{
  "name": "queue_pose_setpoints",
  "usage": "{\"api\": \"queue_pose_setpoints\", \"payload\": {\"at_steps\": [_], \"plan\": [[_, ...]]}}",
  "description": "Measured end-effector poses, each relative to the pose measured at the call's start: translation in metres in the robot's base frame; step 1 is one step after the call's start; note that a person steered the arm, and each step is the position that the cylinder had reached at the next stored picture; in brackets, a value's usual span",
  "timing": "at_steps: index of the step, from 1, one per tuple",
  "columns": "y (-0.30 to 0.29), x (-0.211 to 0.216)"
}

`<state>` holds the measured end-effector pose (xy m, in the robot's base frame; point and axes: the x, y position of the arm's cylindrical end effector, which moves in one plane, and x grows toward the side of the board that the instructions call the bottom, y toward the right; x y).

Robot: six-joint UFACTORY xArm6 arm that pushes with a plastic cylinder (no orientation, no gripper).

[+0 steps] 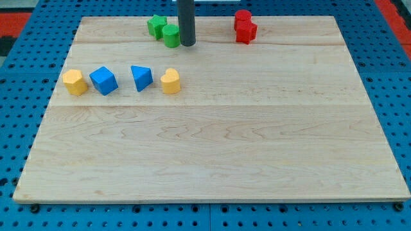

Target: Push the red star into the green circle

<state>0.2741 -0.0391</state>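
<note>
Lying flat across nearly the whole view is a pale wooden board (212,141), resting on a blue pegboard surface (19,96) that shows around its edges. The pegboard is cut off on every side, and patches of red at the view's top corners are too cropped to identify.

A straight dark rod comes down from the view's top edge, its upper part out of frame. My tip (187,45) rests on the board just to the view's right of the green circle (171,36), so close that I cannot tell if they touch. The rod is a bare pusher: it holds nothing and has nothing to close.

Pressed against the green circle on its left, a green star (156,26) is partly hidden by it.

The red star (246,31) sits near the board's top edge, well to the view's right of the tip and the green circle. A second red block (242,17), its shape hard to make out, stands directly behind it, touching.

Lower down on the view's left runs a row of four blocks: a yellow block (74,82) of unclear shape, a blue cube (103,80), a blue triangle (141,77) and a yellow heart (170,81).
</note>
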Motion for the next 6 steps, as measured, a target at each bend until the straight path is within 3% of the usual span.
{"api": "queue_pose_setpoints", "payload": {"at_steps": [2, 5, 6], "plan": [[-0.071, -0.001], [-0.069, 0.055], [-0.144, 0.068]]}}
